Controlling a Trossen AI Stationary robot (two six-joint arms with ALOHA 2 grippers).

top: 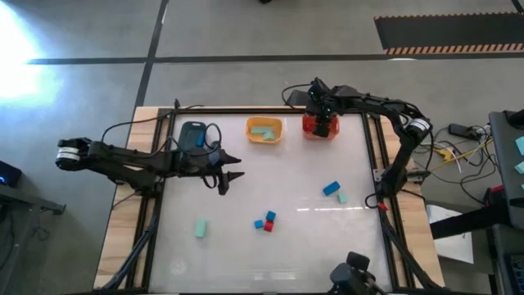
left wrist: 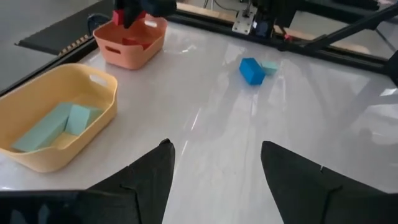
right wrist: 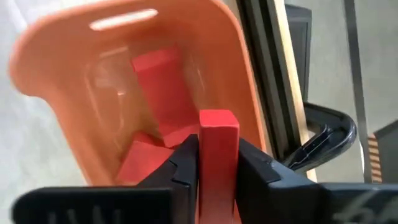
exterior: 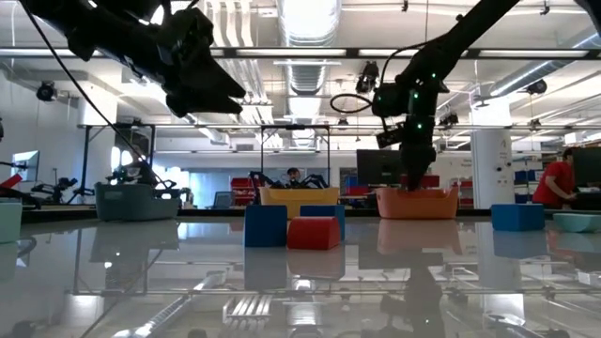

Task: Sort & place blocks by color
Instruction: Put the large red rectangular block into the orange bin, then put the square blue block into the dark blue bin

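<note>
My right gripper (right wrist: 219, 163) is shut on a red block (right wrist: 219, 134) over the orange-red bin (top: 321, 125) at the table's far edge; more red blocks (right wrist: 163, 81) lie inside the bin. My left gripper (top: 230, 173) hovers open above the table's left middle, touching nothing. On the table lie a teal block (top: 201, 228), a cluster of two blue blocks and a red one (top: 266, 221), and a blue block (top: 331, 188) beside a small teal one (top: 342, 197). Teal blocks (left wrist: 56, 124) rest in the yellow bin (left wrist: 99, 84). My right gripper pinches the red block between its two fingers (right wrist: 180, 168), one on each opposite side face. The block's free end (right wrist: 219, 119) sticks out past the fingertips toward the inside of the bin. The fingers come from above, pointing down. The block hangs over the red blocks lying in the bin.
A grey bin (top: 195, 135) stands at the far left, next to the yellow bin (top: 264, 129). Black frame rails (top: 378, 156) run along the table's sides. Cables lie off the right edge. People and benches show in the room beyond (exterior: 554, 183).
</note>
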